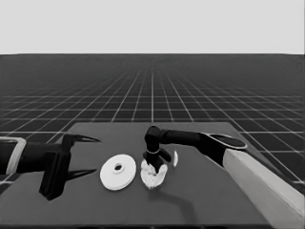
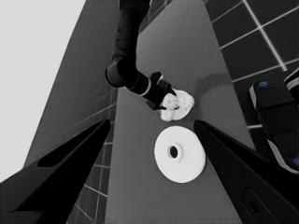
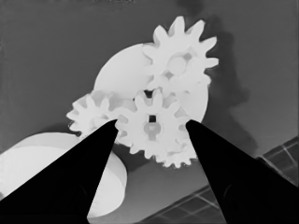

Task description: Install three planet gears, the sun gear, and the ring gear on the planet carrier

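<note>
The smaller round part (image 1: 159, 179), the planet carrier, lies at mid-table with gears on it. In the right wrist view three planet gears (image 3: 180, 56) (image 3: 88, 116) (image 3: 177, 157) ring a centre gear (image 3: 152, 137) with a square hole. My right gripper (image 3: 152, 122) stands straight over the carrier, its fingertips touching both sides of that centre gear; it also shows as the right gripper (image 1: 153, 164) (image 2: 164, 100). The larger round part (image 1: 117, 171) (image 2: 180, 154) (image 3: 42, 163), the ring gear, lies flat just left of the carrier. My left gripper (image 1: 96, 155) (image 2: 152, 121) waits open over the table's left end.
A thin white piece (image 1: 175, 158) lies just right of the carrier. The right arm's pale grey part (image 1: 267, 186) fills the lower right corner. Dark machinery with blue lights (image 2: 275, 121) sits past the table's edge in the left wrist view.
</note>
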